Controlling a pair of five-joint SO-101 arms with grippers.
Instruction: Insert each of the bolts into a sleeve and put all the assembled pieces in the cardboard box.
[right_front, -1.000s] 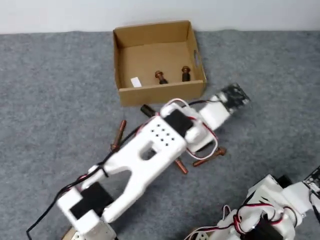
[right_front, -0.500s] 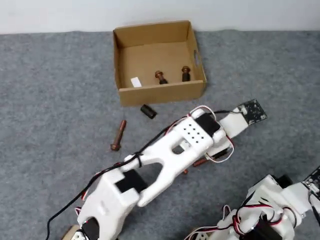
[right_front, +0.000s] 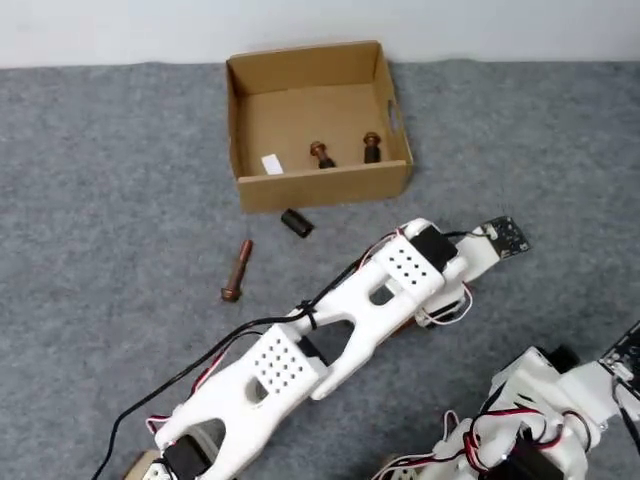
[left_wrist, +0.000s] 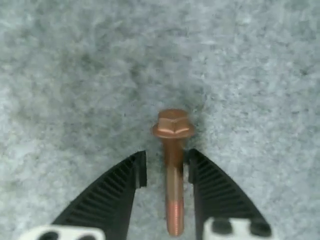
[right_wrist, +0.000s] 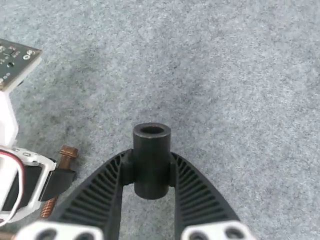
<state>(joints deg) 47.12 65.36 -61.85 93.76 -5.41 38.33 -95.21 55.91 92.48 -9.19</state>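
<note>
Looking down over a grey felt table (right_front: 110, 180); finding the cardboard box (right_front: 322, 187) sitting open-topped at the far side, near the middle. Tracing the left arm (right_front: 400, 270) stretching from the near left corner out toward the middle right, stopping short of the box; seeing the right arm (right_front: 545, 395) folded at the near right corner. Catching the left gripper (left_wrist: 165, 167) down at the felt with its claw apart, one finger on each side of a copper bolt (left_wrist: 172, 131) lying flat there; showing a sliver of gap along one side of the shank, the hex head poking out past the fingertips. Catching the right gripper (right_wrist: 150, 172) above the felt with its claw clamped on a black sleeve (right_wrist: 151, 150), the bore pointing away from the wrist. Spotting a loose bolt (right_front: 237, 270) lying on the felt to the near left of the box, apart from both arms; counting two assembled pieces (right_front: 321, 154) standing side by side inside the box, close to its near wall; noting a loose sleeve (right_front: 296, 223) lying just in front of the box; ending on a small white label (right_front: 272, 164) lying on the box floor beside the pieces.
</note>
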